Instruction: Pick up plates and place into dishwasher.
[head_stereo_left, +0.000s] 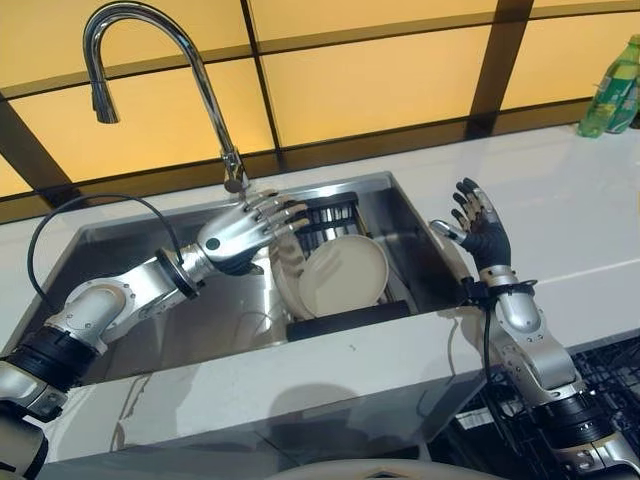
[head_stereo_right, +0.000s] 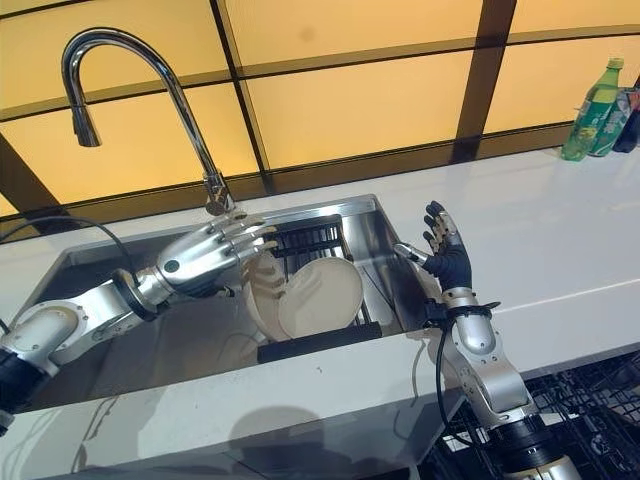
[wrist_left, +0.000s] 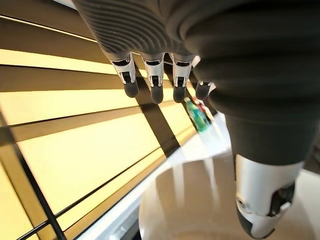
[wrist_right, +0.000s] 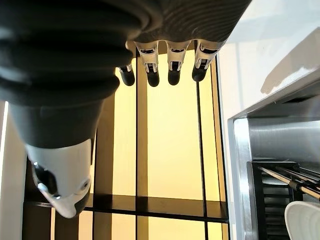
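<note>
The left hand (head_stereo_left: 243, 232) reaches across the steel sink (head_stereo_left: 150, 245), palm down, its fingers straight and spread just above the cream plates (head_stereo_left: 342, 275) that stand on edge in a dark rack (head_stereo_left: 345, 318) inside the basin. The right hand (head_stereo_left: 483, 226) is raised over the white surface (head_stereo_left: 560, 210) beside the sink's rim, fingers pointing up and relaxed, holding nothing.

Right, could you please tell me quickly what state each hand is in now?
Left hand: open, fingers straight over the plates in the sink, gripping nothing.
Right hand: open, fingers spread upright beside the sink, holding nothing.
</note>
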